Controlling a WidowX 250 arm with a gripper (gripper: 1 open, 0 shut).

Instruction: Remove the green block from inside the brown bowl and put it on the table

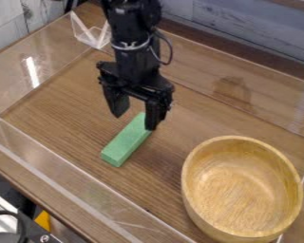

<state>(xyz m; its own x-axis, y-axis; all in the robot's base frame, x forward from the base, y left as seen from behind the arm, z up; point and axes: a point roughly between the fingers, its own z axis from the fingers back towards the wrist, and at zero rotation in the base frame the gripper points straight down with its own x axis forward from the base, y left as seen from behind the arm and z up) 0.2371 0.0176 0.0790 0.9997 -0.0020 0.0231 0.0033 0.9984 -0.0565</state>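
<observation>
On the table, just left of centre, the green block is lying flat on the wood grain, pointing diagonally from lower left to upper right. It's well outside the brown bowl, which sits off in the lower right corner with nothing in it that I can see, just bare wood inside. Right above the upper end of the block hangs the gripper, black, pointing pretty much straight down, jaws spread wide and gripping nothing. One finger hangs near the block's far tip, but I can't say if it's actually touching; looks like there's a bit of air. Clear acrylic walls run round the table edges, and some glare shows on the left one.
</observation>
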